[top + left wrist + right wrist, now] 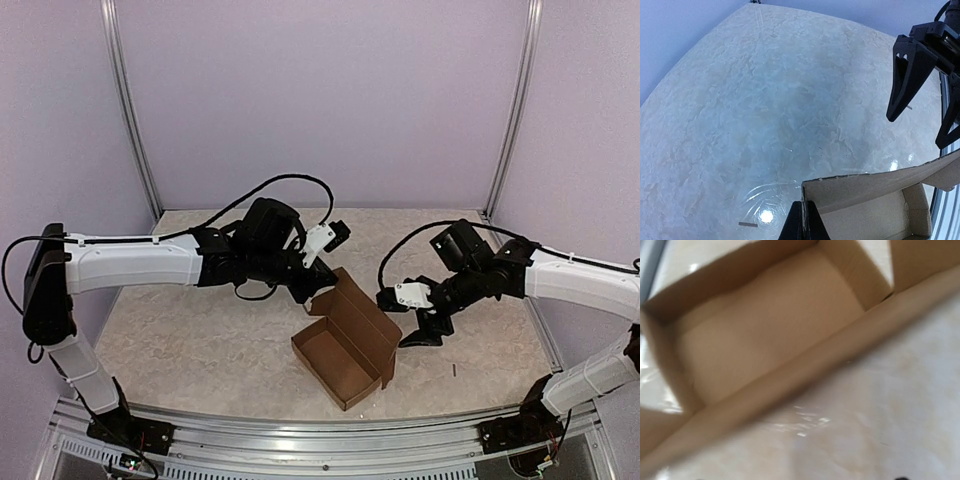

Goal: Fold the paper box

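Between left jaws, paper box (865, 192) flap, grip half cropped

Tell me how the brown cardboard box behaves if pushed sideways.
The open brown cardboard box looks thin-walled and empty, so probably light and apt to slide on the glossy marbled table. Its raised flap would likely flex rather than resist.

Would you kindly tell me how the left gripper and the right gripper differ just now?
The left gripper is shut on an edge of the paper box; the right gripper is open, fingers apart, holding nothing. The left gripper sits at the box's far end; the right gripper hangs beside its right side, pointing down. Both are black and close to the box.
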`<act>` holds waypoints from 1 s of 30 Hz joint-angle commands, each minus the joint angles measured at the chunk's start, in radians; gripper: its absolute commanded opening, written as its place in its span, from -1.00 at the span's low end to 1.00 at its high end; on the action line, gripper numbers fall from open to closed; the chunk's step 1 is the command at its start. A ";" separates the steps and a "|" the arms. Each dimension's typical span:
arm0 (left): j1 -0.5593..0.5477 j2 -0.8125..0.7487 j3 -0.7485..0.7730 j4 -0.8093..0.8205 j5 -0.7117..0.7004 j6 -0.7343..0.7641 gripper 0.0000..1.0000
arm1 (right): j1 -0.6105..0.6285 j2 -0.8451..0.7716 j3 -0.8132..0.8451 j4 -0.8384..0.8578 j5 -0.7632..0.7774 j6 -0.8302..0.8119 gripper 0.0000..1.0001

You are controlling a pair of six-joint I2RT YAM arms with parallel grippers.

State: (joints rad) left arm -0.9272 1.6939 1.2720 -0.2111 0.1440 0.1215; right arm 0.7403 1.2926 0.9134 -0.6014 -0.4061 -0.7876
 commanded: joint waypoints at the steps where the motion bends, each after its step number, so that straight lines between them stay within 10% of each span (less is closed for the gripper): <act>1: 0.014 0.033 0.015 0.155 -0.047 0.056 -1.00 | -0.068 0.009 0.047 -0.015 -0.007 -0.015 0.61; 19: 0.079 0.112 -0.039 0.355 0.046 0.038 -0.90 | -0.197 0.053 0.021 0.084 -0.066 0.011 0.62; 30: 0.087 0.060 -0.035 0.286 0.041 0.059 -0.22 | -0.199 -0.013 0.000 0.035 -0.020 -0.007 0.63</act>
State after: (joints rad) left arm -0.8478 1.7924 1.2514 0.1200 0.1795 0.1638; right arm 0.5529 1.3243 0.9279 -0.5335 -0.4435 -0.7883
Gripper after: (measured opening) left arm 0.353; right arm 0.813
